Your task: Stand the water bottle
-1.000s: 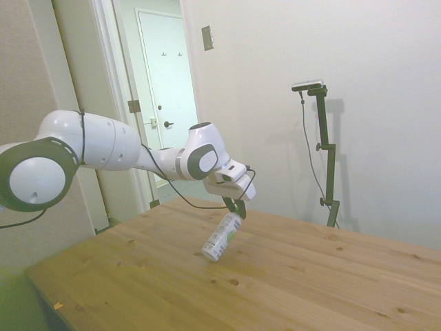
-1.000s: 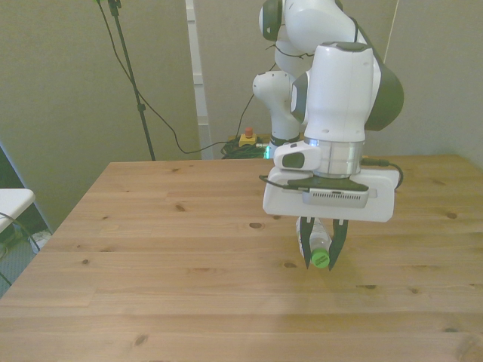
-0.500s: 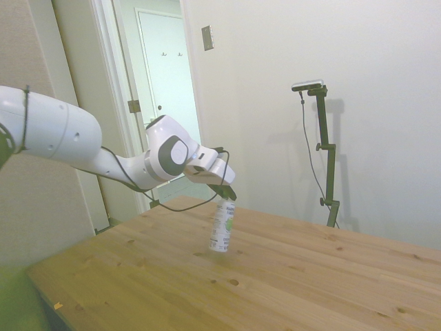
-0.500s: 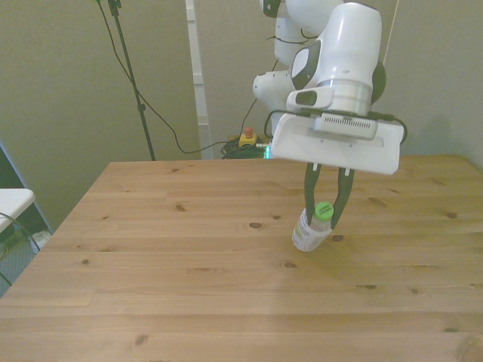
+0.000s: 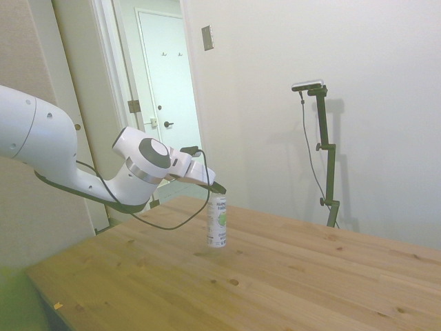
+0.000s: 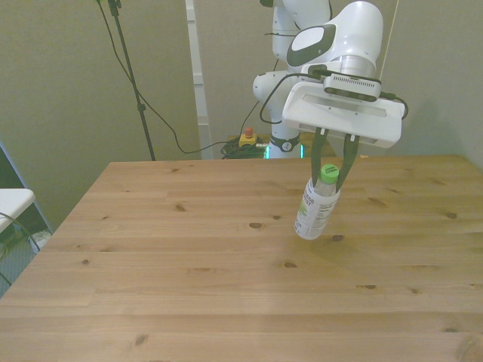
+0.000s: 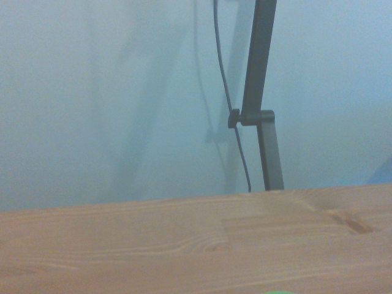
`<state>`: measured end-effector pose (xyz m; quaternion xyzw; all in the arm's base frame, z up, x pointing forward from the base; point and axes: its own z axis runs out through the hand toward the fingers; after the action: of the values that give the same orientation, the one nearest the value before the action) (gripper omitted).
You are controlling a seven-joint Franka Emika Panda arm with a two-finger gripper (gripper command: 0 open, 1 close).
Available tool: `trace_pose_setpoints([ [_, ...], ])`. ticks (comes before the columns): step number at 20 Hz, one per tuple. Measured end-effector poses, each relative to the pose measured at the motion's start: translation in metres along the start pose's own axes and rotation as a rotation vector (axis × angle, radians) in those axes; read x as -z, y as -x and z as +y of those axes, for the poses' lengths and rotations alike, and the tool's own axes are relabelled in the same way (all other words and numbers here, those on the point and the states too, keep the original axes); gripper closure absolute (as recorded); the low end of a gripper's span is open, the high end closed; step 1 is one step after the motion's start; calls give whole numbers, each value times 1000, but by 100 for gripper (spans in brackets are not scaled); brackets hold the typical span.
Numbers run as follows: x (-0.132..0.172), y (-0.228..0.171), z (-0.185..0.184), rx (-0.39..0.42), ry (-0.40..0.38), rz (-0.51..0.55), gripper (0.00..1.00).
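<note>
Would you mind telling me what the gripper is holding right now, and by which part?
The gripper holds the water bottle by its top end, with the fingers closed on either side of the green cap.

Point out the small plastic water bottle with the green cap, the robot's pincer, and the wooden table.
Small plastic water bottle with green cap [image 6: 315,213], front view, on its white label.
Pincer [image 6: 331,167], front view, midway between its fingertips at the cap.
Wooden table [image 5: 331,283], side view, on bare tabletop.
</note>
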<state>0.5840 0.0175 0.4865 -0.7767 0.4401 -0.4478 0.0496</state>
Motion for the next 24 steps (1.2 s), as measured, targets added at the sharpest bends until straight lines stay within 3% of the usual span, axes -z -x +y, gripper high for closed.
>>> trace_pose_setpoints([
  [7,-23,43,9,-70,-44,53,100],
  [12,-27,47,8,-88,-73,77,100],
  [13,-27,48,8,-88,-75,78,0],
  [24,-12,56,16,-82,-75,61,0],
])
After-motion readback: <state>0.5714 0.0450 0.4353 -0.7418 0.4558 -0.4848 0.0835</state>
